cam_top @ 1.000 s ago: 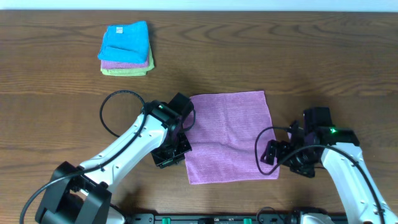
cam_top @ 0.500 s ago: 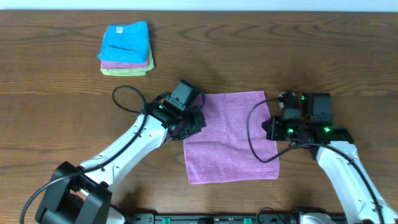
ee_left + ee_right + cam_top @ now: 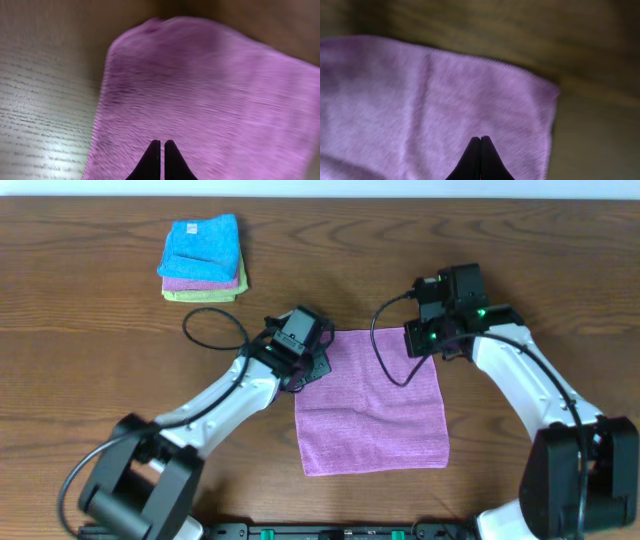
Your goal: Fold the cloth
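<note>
Tabletop [image 3: 560, 260] of brown wood, purple cloth [image 3: 375, 415] flat

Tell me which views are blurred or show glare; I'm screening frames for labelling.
Overhead: sharp and evenly lit, with the purple cloth crisp. Left wrist: the cloth is smeared by blur, and glare streaks the table at left. Right wrist: the cloth is soft too, the table dim, no glare.
</note>
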Tool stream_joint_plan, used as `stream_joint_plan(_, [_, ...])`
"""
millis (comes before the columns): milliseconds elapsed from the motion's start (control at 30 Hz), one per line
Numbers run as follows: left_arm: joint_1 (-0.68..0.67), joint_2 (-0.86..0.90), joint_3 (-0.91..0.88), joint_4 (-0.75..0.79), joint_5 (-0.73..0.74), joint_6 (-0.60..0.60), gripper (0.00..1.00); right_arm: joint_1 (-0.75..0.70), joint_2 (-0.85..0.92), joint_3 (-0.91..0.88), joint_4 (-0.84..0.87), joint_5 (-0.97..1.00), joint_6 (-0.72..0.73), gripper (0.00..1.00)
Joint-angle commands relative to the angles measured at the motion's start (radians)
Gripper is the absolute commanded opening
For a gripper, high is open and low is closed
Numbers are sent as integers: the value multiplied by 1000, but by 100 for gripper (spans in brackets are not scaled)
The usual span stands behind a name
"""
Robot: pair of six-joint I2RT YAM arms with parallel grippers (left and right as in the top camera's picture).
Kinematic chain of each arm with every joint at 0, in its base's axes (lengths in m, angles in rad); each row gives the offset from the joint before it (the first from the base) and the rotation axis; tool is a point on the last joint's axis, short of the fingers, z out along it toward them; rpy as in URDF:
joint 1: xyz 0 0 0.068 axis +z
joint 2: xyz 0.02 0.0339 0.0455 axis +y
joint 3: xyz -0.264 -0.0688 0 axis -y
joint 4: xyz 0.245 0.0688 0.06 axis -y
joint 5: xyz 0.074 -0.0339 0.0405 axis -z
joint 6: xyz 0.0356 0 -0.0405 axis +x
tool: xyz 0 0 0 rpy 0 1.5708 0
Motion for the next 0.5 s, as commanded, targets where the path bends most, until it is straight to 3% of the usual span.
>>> stream_joint_plan(0, [2, 53, 15, 1, -28, -53, 6, 2, 60, 27, -14, 81, -25, 1])
stream_joint_plan(267, [1, 95, 16, 50, -34, -205, 6, 2, 191, 38, -75, 116, 130, 1])
stream_joint_plan(467, [0, 97, 19, 69, -115, -262, 6, 2, 227, 38, -65, 116, 145, 1])
